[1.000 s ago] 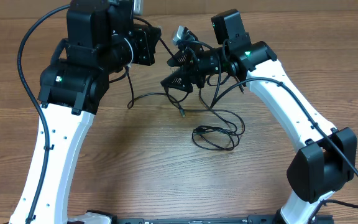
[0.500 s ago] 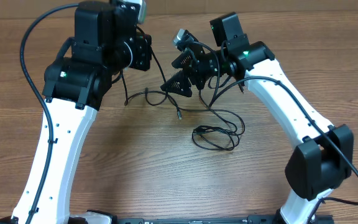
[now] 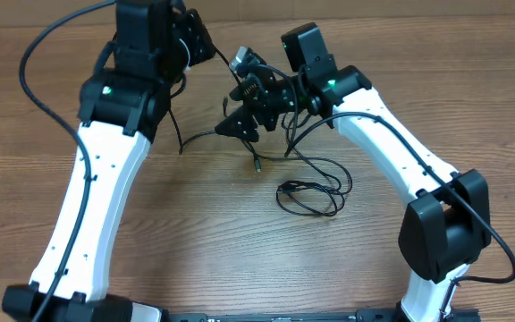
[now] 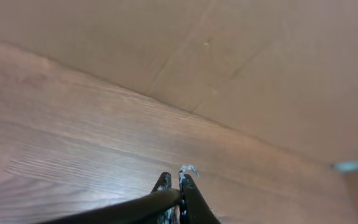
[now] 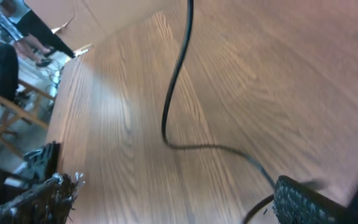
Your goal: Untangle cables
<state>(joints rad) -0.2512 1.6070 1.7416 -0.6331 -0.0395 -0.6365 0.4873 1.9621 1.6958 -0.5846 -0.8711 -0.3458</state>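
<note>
The wooden table [image 3: 150,250] is taking up nearly everything I can see from above, and two white arms are rising from its near edge and leaning in toward the far side. The left arm [image 3: 92,197] is reaching to the far edge, close to a brown board [image 4: 260,62] standing behind the table. The right arm [image 3: 392,152] is bending in from the other side, so both wrists are sitting near each other. The right gripper [image 3: 240,100] is hanging above the wood with its fingers spread wide. From its own camera a thin black strand is curving across the gap between them, touching neither finger as far as I can tell. The left gripper [image 4: 176,184] is showing its fingers pressed together, and a dark strand is running in from the lower left and ending between them, so it is looking pinched there. The cables [image 3: 309,199] are lying mostly in the middle of the table. A small flattened loop is resting between the two arms, and from it thin lines are climbing toward the right gripper and trailing off left, under the left wrist. One small plug tip [image 3: 257,165] is showing just below the right gripper in the overhead view, apart from the loop.
</note>
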